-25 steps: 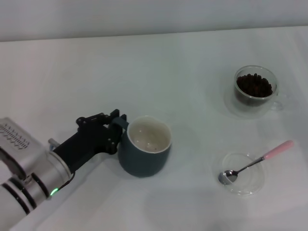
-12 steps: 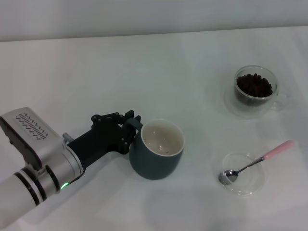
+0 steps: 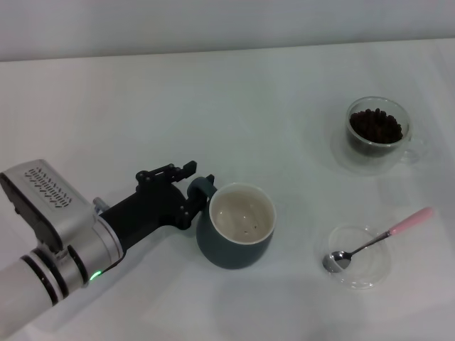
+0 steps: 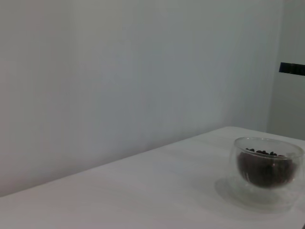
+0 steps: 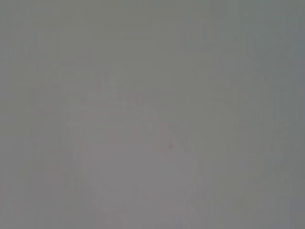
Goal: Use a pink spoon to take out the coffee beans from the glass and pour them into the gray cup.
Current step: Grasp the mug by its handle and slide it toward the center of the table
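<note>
The gray cup [image 3: 235, 237] stands at the middle front of the table, its cream inside empty but for a speck. My left gripper [image 3: 190, 190] is at the cup's loop handle [image 3: 202, 187], with its black fingers open on either side of it. The glass [image 3: 377, 134] with the coffee beans [image 3: 375, 125] stands at the far right; it also shows in the left wrist view [image 4: 268, 168]. The pink spoon [image 3: 377, 241] lies with its bowl in a flat clear saucer [image 3: 355, 257] at the right front. My right gripper is out of view.
The white table [image 3: 227, 106] runs to a pale wall at the back. The right wrist view shows only a plain grey surface.
My left arm has slid the gray cup to the right, towards the table's middle. Its fingers now stand a little apart from the handle.
</note>
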Robot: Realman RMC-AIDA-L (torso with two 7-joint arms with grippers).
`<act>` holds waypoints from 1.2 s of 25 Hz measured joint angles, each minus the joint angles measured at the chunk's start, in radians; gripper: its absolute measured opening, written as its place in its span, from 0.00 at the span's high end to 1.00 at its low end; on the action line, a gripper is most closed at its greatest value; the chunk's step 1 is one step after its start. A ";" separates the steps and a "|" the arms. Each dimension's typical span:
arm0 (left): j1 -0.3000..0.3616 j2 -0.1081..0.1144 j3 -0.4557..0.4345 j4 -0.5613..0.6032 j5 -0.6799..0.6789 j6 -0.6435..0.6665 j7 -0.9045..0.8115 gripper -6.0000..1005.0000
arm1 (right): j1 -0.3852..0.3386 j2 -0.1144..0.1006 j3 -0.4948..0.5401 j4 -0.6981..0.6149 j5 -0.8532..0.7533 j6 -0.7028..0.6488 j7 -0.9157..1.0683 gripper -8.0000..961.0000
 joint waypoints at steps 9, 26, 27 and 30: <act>0.030 0.000 -0.002 0.011 -0.004 0.026 0.007 0.56 | 0.000 0.000 -0.008 0.002 -0.002 0.000 -0.005 0.15; 0.218 0.003 -0.089 0.003 -0.004 -0.175 0.094 0.56 | -0.028 -0.001 -0.017 -0.022 -0.018 -0.004 -0.005 0.15; 0.233 0.004 -0.108 0.006 -0.004 -0.198 0.097 0.56 | -0.034 -0.002 -0.018 -0.027 -0.022 -0.005 -0.003 0.15; 0.263 0.005 -0.160 0.017 -0.004 -0.241 0.104 0.56 | -0.051 -0.003 -0.029 -0.031 -0.027 -0.008 0.003 0.15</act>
